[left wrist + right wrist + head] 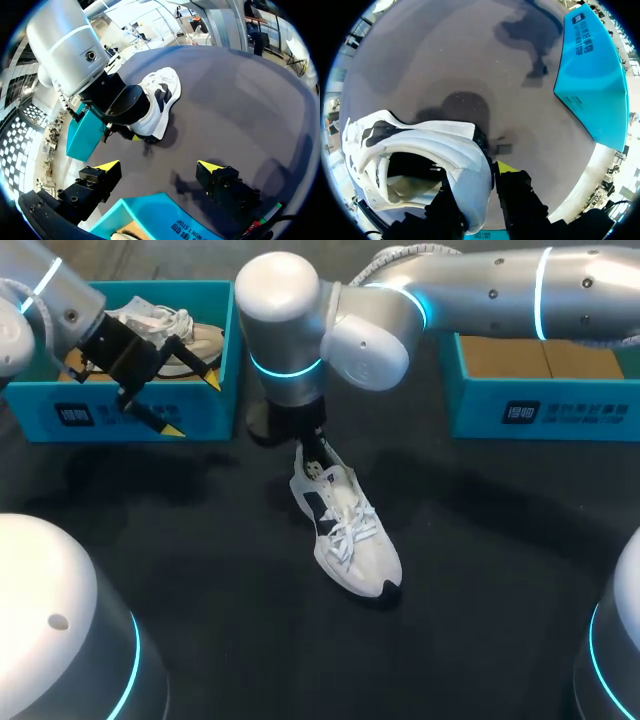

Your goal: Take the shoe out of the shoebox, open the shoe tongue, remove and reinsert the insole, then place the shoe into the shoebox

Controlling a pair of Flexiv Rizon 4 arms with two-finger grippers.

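Note:
A white sneaker with dark panels lies on the black table, heel toward the back. My right gripper comes straight down on that heel. In the right wrist view the heel collar is pinched between the fingers, one inside the shoe and one outside with its yellow tip showing. My left gripper hangs open over the front wall of the left teal shoebox, nothing between its fingers. From the left wrist the sneaker shows beyond my right arm's wrist.
A second white shoe lies inside the left shoebox. Another teal shoebox with a brown cardboard floor stands at the back right. A teal box shows off to the side of my right gripper.

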